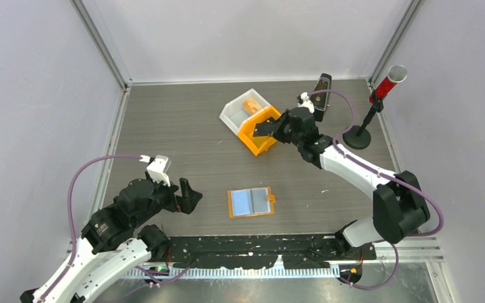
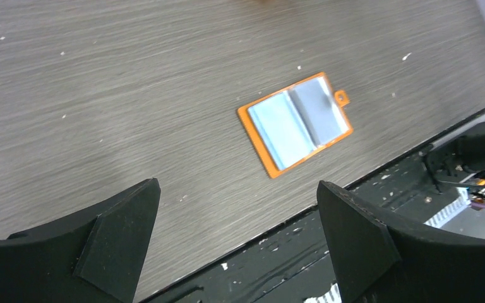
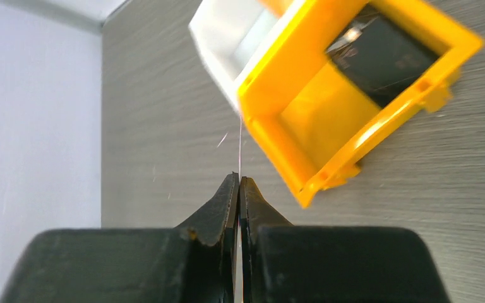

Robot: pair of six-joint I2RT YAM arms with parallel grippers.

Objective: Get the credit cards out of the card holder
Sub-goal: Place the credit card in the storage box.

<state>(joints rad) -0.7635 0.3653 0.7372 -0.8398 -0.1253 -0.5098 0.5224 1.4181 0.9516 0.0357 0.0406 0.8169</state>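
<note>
**Card removal, both arms.** The card holder lies opened flat near the front edge of the worktop, its sleeves facing up so that their contents can be reached from above. Whether any card is in the pale blue and grey sleeves cannot be told. The left gripper hangs to the left of the holder, clear of it, fingers spread wide and empty, placed, by judgement, to steady or open the holder when needed.

The right gripper is at the far side beside the orange bin, fingers pressed together on what appears to be a thin card seen edge-on. A black card lies inside the bin, which seems to be the drop-off place. A white bin touching it holds an orange block.

The worktop is grey wood-grain laminate with pale specks. Plain pale walls enclose it on three sides, and a red microphone on a stand occupies the far right corner.
</note>
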